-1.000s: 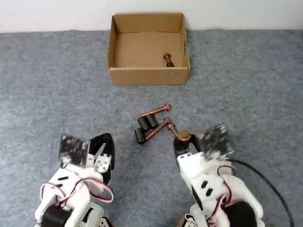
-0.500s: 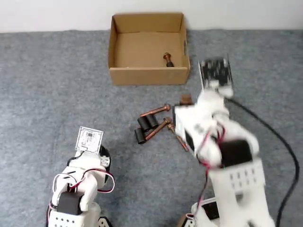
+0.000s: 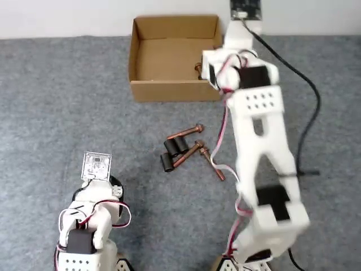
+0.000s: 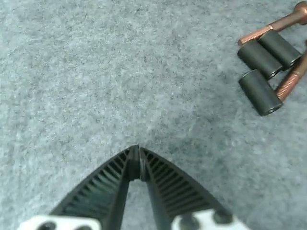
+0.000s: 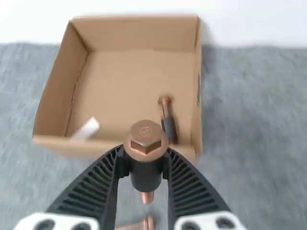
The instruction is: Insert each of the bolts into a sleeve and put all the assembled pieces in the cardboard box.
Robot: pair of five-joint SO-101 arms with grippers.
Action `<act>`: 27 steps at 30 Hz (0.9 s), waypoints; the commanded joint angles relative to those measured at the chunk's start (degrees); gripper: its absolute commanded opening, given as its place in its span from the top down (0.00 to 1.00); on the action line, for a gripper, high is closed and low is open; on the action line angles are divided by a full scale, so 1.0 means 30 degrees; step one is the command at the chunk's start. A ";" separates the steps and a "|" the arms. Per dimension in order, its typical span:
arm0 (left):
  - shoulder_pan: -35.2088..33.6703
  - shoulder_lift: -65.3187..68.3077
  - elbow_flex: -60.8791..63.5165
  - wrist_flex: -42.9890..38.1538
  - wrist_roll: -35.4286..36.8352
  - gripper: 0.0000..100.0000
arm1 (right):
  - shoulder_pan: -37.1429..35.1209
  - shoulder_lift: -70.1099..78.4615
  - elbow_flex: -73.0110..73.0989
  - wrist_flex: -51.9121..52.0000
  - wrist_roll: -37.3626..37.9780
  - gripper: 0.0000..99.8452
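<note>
My right gripper [image 5: 145,162] is shut on an assembled piece [image 5: 145,149], a copper bolt in a black sleeve, held upright just short of the cardboard box's [image 5: 57,96] near wall. In the high view the right arm [image 3: 256,101] stretches to the box's [image 3: 175,90] front right corner. One assembled piece [image 5: 168,122] lies inside the box. On the carpet lie three black sleeves [image 4: 260,91] and copper bolts [image 3: 185,132], bunched together, with one loose bolt [image 3: 213,165] beside them. My left gripper [image 4: 139,165] is shut and empty, low over bare carpet, short of that bunch.
A white scrap [image 5: 84,130] lies in the box near its front wall. A black cable [image 3: 307,113] trails along the right arm. Grey carpet [image 3: 67,101] covers the table, open on the left and far right.
The right arm swung from beside the bolt pile forward to the box, carrying the assembled piece. The left arm pulled back toward its base.
</note>
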 commanded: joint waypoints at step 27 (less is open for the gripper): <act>-0.0117 -0.0059 -0.0132 -0.0498 -0.0088 1.00 | 0.1714 1.5311 -1.4242 0.0894 0.4894 0.86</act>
